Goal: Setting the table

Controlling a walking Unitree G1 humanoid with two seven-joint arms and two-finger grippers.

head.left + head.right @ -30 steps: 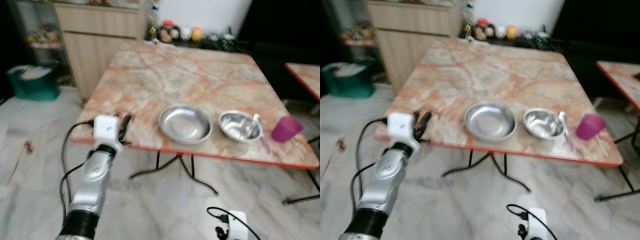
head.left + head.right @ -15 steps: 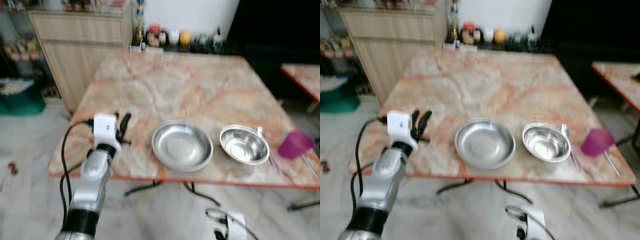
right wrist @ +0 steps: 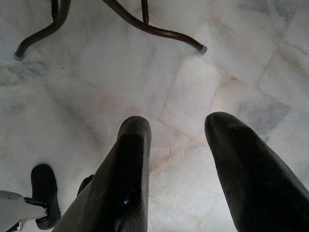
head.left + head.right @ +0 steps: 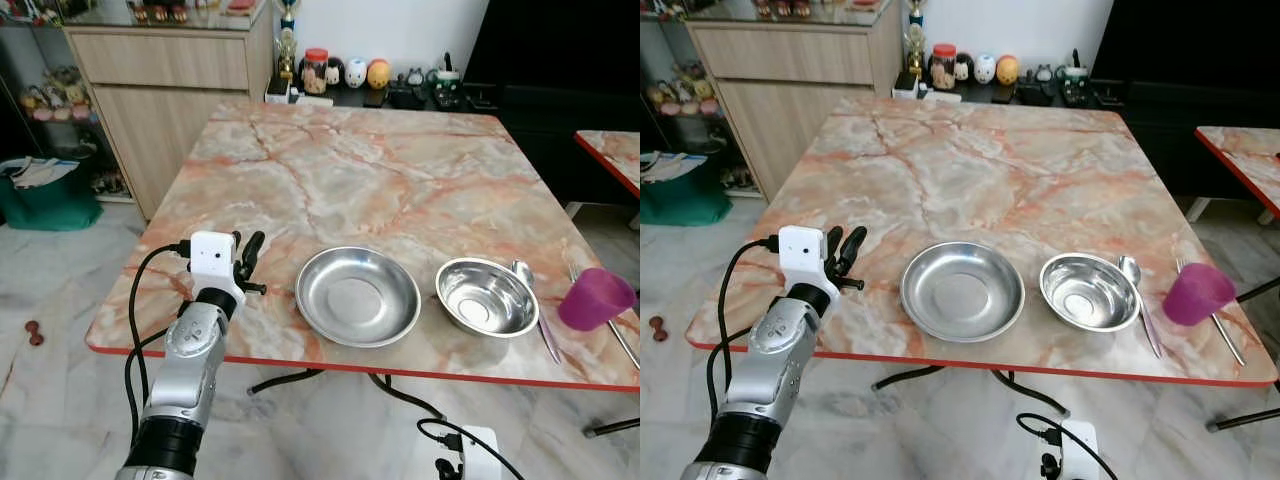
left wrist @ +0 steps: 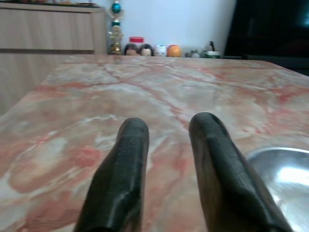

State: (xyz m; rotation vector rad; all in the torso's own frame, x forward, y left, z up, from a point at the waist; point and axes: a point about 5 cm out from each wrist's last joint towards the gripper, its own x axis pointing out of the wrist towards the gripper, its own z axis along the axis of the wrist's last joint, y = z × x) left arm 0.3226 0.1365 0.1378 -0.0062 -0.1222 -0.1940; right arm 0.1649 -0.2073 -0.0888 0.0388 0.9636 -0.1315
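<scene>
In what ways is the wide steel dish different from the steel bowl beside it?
The wide steel dish is broader and shallower; the steel bowl is smaller and deeper. The dish lies nearer the left gripper; the bowl lies nearer the purple cup, with a spoon beside it. Both are empty, shiny and upright.

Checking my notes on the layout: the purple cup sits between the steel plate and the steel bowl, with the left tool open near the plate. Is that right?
Not quite. The purple cup stands to the right of the steel bowl, past the spoon, not between the steel plate and bowl, as the left eye view shows. The rest holds: the left tool is open near the plate.
</scene>
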